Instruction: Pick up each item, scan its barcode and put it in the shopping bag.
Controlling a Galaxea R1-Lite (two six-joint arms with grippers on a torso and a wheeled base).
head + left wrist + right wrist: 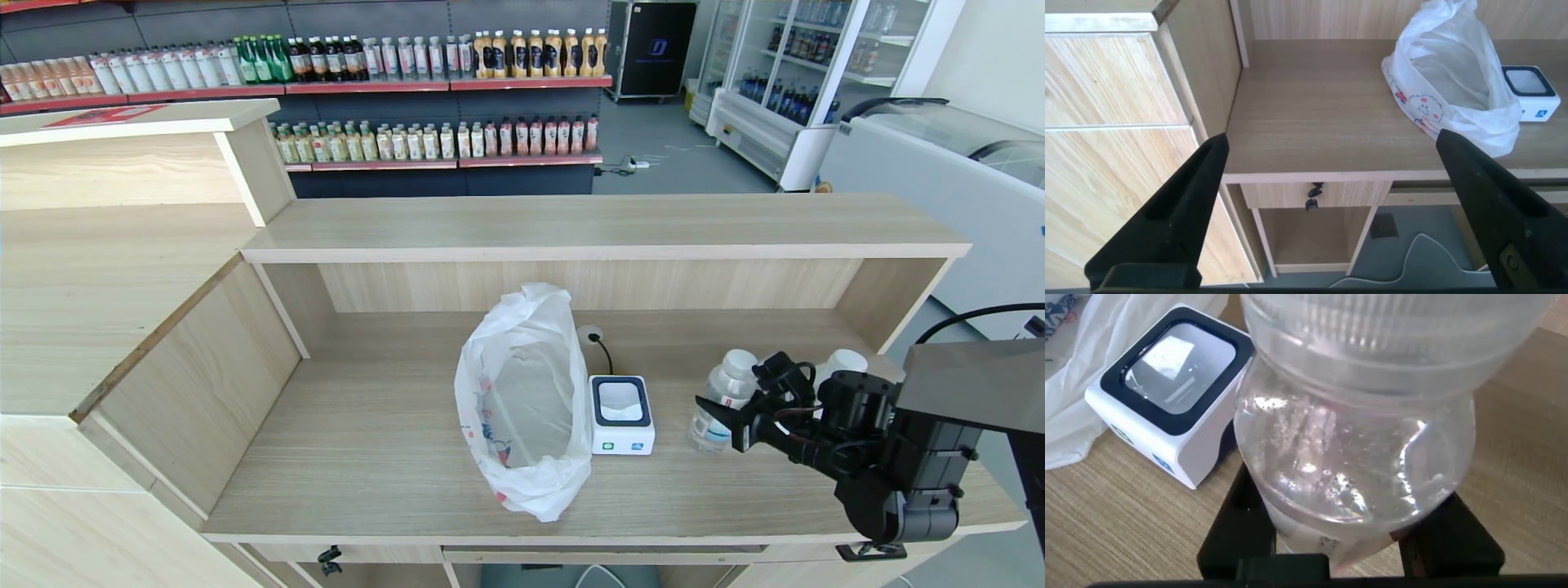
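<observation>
A clear water bottle (722,398) with a white cap stands at the right of the counter, beside the white barcode scanner (622,412). My right gripper (729,406) is shut on the water bottle (1355,441), its black fingers (1231,535) pressed on either side near the middle. A second white-capped bottle (845,361) stands behind that arm, mostly hidden. The white plastic shopping bag (522,400) lies open-mouthed left of the scanner. My left gripper (1331,139) hangs open, holding nothing, off the counter's front left, with the bag (1454,73) and scanner (1534,82) farther off.
The wooden counter (367,441) has a raised back shelf (604,224) and side walls. The scanner's cable (604,353) runs to a hole at the back. A drawer with a key (1313,196) sits under the front edge. Bare counter lies left of the bag.
</observation>
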